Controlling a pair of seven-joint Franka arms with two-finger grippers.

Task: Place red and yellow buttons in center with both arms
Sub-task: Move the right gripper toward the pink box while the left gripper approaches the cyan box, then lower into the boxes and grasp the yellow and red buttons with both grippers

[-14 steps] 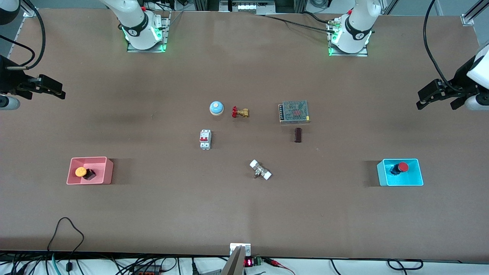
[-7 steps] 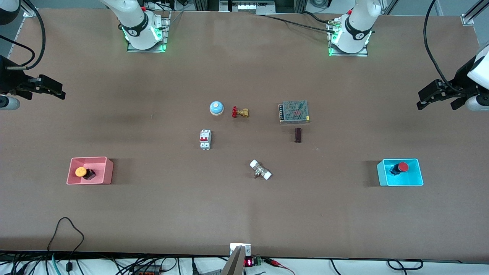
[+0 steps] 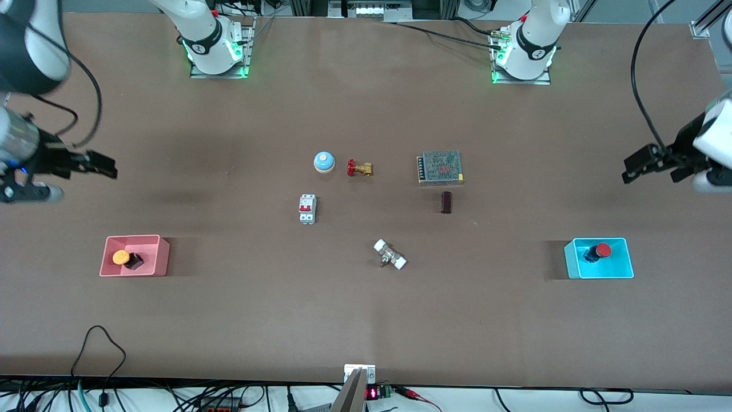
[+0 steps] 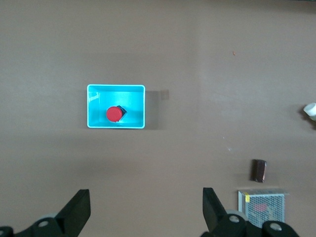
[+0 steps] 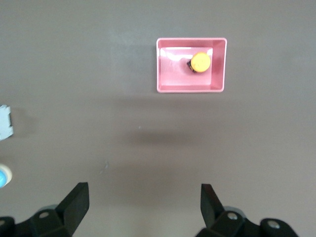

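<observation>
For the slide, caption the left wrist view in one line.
Open left tool above bare tabletop, red button in cyan bin ahead.

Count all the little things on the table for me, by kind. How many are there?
Push buttons: 2, yellow button in the pink bin, red button in the cyan bin
Bins: 2
Valves: 2, brass valve, white-capped valve
Bell: 1
Circuit breaker: 1
Mesh power supply: 1
Dark block: 1
Total: 10

No legible text, labels or numbers anywhere.
</observation>
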